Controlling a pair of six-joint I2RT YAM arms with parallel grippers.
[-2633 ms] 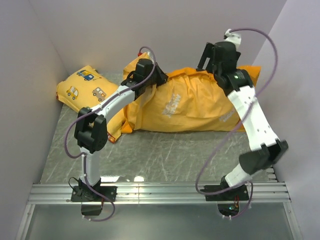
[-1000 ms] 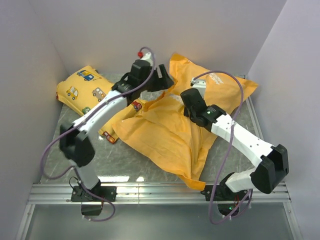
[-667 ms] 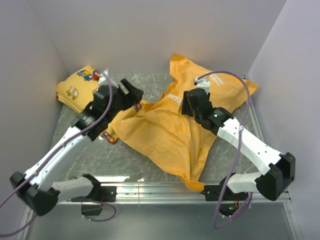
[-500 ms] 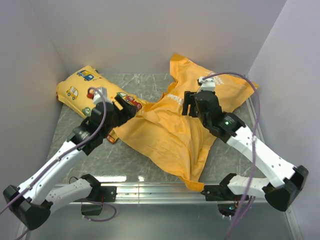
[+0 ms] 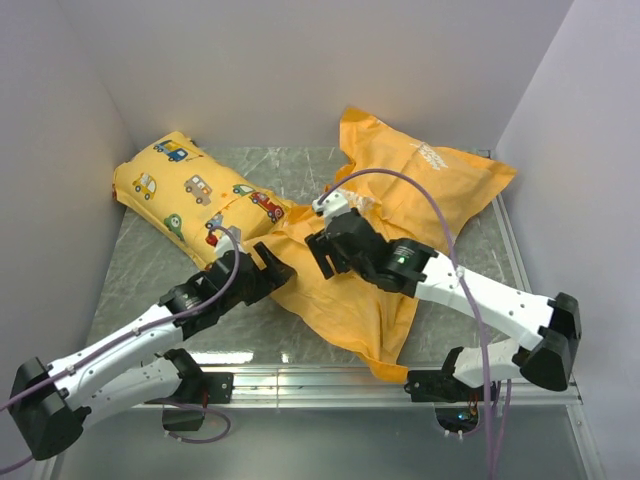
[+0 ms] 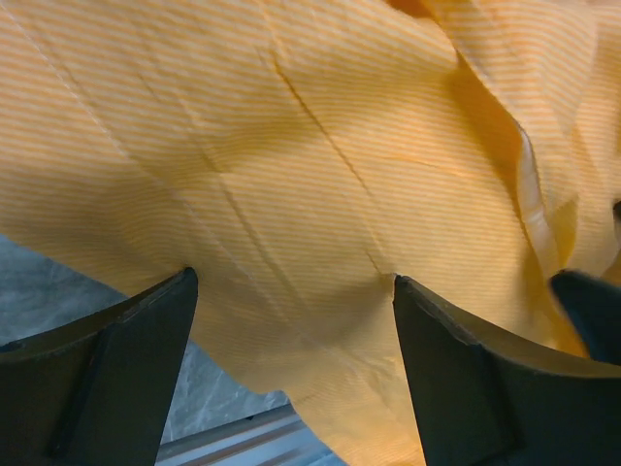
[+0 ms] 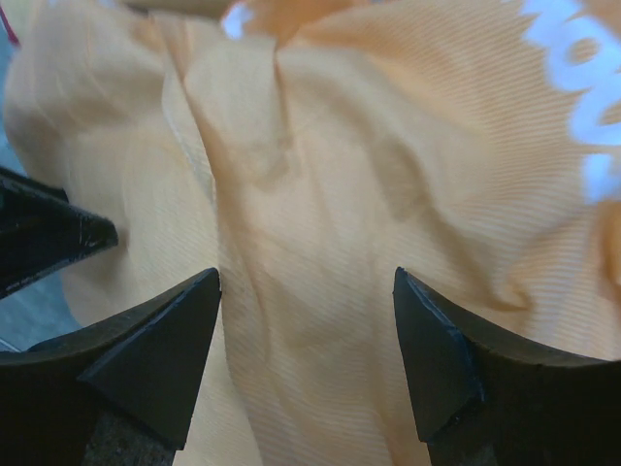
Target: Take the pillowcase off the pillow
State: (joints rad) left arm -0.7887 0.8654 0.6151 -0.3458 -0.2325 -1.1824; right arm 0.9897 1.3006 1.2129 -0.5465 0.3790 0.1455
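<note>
No legible text. Orange pillowcase: short run of white lettering near its far end, too small to read from the top camera. Right wrist view: same kind of white letters, large but blurred and cut by the frame edge, not readable.

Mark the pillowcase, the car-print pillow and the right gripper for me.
pillowcase (image 5: pixel 470 180), top view, smooth fabric right of the lettering.
car-print pillow (image 5: pixel 165 180), top view, middle of its printed face.
right gripper (image 7: pixel 307 282), right wrist view, midway between its open fingertips.
</note>
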